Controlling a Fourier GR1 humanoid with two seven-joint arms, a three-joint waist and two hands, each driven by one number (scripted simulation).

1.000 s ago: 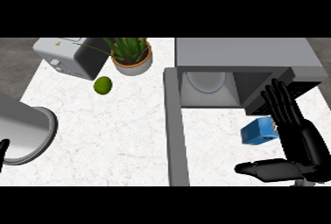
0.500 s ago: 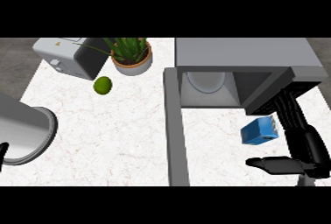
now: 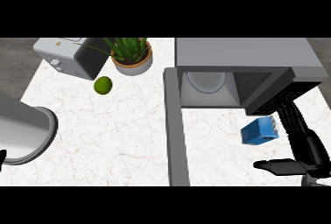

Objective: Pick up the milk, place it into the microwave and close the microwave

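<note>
The milk, a small blue carton (image 3: 260, 131), stands on the counter in front of the open microwave (image 3: 245, 57). The microwave's cavity (image 3: 207, 87) shows a pale round plate inside, and its door (image 3: 174, 131) swings out toward me, seen edge-on. My right hand (image 3: 309, 151) is open just right of the carton. Its fingers (image 3: 292, 120) stretch straight up along the carton's right side, and its thumb (image 3: 279, 166) pokes out left below the carton. Of my left hand (image 3: 2, 156) only a black sliver shows at the left edge, by the large grey cylinder (image 3: 22, 131).
A grey toaster (image 3: 68, 57) and a potted plant (image 3: 132, 54) stand at the back left. A green round fruit (image 3: 103, 85) lies in front of them. The white marble counter (image 3: 110, 140) spreads left of the microwave door.
My right hand's spread fingers have drawn together and shifted right, beside the carton; the thumb has moved right under it. The carton has stayed put.
</note>
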